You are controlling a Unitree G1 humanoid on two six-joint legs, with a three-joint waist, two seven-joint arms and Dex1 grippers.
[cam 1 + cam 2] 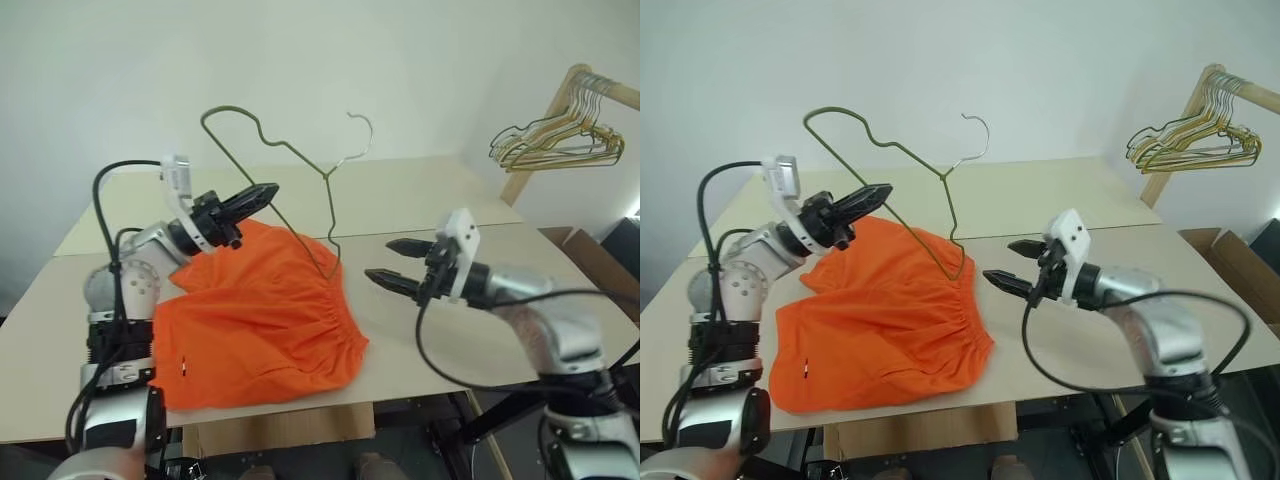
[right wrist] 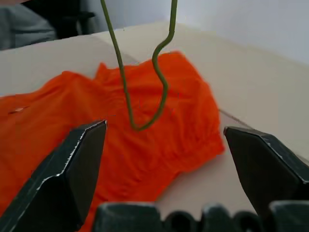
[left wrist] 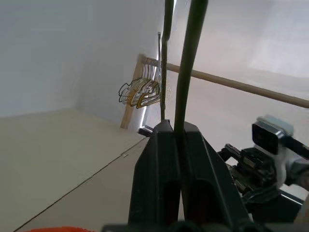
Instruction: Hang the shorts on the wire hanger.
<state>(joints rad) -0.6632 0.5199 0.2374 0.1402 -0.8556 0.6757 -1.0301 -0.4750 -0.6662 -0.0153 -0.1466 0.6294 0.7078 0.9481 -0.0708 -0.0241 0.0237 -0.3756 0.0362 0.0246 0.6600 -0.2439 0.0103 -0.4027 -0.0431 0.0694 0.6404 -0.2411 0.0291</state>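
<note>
Left eye view: thin bent wire hanger, gathered orange shorts.

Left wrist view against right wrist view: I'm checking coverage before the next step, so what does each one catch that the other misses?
Left wrist view alone: the left hand shut on the wire hanger, the bunch of hangers on the wooden rack, and the right hand from outside.
Right wrist view alone: the hanger's lower corner above the orange shorts, and the right hand's open fingers.
Both: the green wire, the orange shorts and the pale table.
</note>
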